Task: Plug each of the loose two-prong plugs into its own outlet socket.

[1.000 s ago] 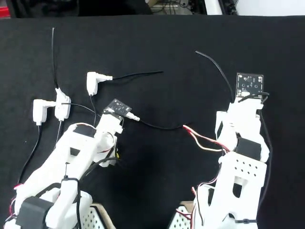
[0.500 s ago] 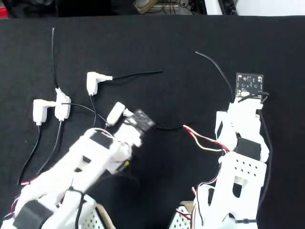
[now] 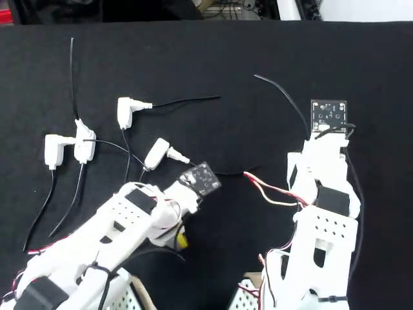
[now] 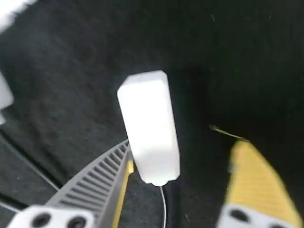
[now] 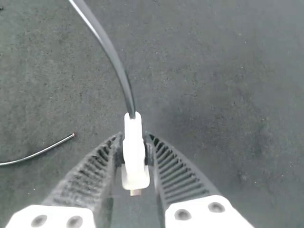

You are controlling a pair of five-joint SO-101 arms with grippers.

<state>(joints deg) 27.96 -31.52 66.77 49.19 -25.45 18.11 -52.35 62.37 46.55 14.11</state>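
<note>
Black bench [image 3: 258,45] under both arms. High view: left arm [image 3: 135,213] has swung rightward off the white block [image 3: 157,154], which now lies bare left of the bench's middle; right arm [image 3: 326,213] has edged left. Left wrist view: left tool [image 4: 185,152] released, block beside its ribbed finger [image 4: 95,180]. Right wrist view: right tool [image 5: 133,140] clenched on a plug [image 5: 134,164], cable [image 5: 107,52] trailing away.

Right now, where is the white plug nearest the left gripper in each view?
High view: white plug left of centre, near the left gripper.
Left wrist view: between its open fingers.
Right wrist view: a different plug, clamped by the right gripper.
Shared landmark: black table.
</note>
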